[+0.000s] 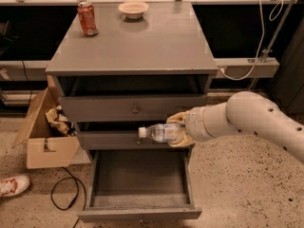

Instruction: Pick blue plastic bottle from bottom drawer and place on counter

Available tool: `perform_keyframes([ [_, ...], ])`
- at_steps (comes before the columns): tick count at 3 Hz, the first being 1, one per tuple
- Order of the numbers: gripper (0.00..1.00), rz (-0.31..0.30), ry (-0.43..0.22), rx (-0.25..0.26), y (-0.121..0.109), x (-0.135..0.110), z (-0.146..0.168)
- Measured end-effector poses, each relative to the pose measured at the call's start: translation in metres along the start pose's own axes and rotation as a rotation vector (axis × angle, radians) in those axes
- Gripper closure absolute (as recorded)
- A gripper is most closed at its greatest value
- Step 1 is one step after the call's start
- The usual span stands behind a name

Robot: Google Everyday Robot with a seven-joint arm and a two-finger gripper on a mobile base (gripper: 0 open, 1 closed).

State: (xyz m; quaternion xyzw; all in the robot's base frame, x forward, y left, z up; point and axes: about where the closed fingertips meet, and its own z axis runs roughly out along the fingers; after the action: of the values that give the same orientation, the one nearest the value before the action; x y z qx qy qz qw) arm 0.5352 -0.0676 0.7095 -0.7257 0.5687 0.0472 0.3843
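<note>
Reading leftward first: a red can stands at the far-left corner of the tabletop, with a bowl at the far edge. Below the front edge, the blue plastic bottle lies sideways over the open bottom drawer, with the gripper fingers clamped on it. The transfer step looks underway. The next move calls for raising the bottle past the front edge onto bare tabletop.

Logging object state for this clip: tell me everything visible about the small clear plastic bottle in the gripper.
The small clear, faintly bluish plastic bottle has a white screw cap and lies horizontal, cap pointing image-left. The tan-padded gripper is shut on its base end. It hangs before the grey middle drawer front, above the open grey bottom drawer, touching nothing else.
</note>
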Motion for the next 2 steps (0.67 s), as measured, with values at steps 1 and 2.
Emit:
perform_keyframes([
  [1,1.0,-0.009,-0.001,0.008,-0.006,-0.004,-0.005],
  [2,1.0,-0.05,-0.009,0.039,-0.041,-0.027,-0.034],
])
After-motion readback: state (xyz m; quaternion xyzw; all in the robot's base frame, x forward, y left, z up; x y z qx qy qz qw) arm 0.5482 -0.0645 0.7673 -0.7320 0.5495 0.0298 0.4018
